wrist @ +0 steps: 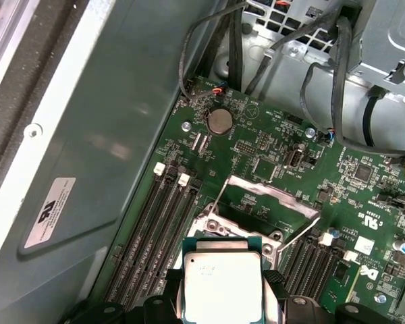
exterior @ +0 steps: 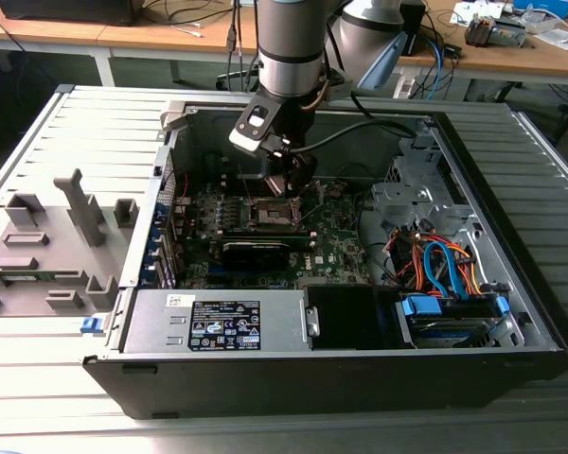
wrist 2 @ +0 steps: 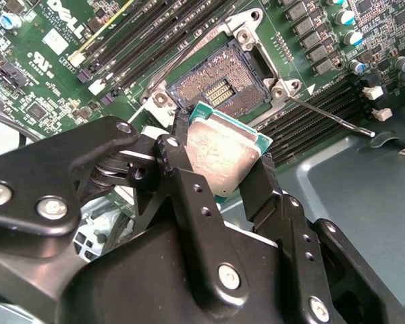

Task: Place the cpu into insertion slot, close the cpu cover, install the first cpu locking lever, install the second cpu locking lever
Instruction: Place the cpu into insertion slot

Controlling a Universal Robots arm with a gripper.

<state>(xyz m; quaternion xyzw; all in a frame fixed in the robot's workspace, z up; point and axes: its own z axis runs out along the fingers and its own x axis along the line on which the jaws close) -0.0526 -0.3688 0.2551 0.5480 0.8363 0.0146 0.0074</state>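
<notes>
Reaching down into the open computer case (exterior: pixel 312 378) over the green motherboard (exterior: pixel 336 236), the gripper (wrist 2: pixel 219 165) pinches the cpu (wrist 2: pixel 223 152) by opposite edges between its two black fingers (wrist 2: pixel 182 182). The chip hangs metal top up just beside the bare insertion slot (wrist 2: pixel 219 88) and, as far as I can judge, is not yet seated in it. The largest hazard is the case itself: its walls and the bundle of orange and blue cables (exterior: pixel 435 265) leave little room, so a wide sideways move could knock the arm against sheet metal. Closer in, the long black card (exterior: pixel 256 251) and the memory slots (wrist: pixel 155 229) flank the insertion slot, so a fingertip coming down off line could strike them. The cpu cover (wrist: pixel 283 194) stands raised beyond the insertion slot in the first wrist view and looks clear of the chip, but if it fell it would land on chip or fingers. Most fragile are the contacts in the insertion slot — a chip set down tilted, turned wrongly or slipping from so narrow a hold would likely bend them. The thin locking levers (wrist 2: pixel 334 118) are swung outward and seem out of the way.
</notes>
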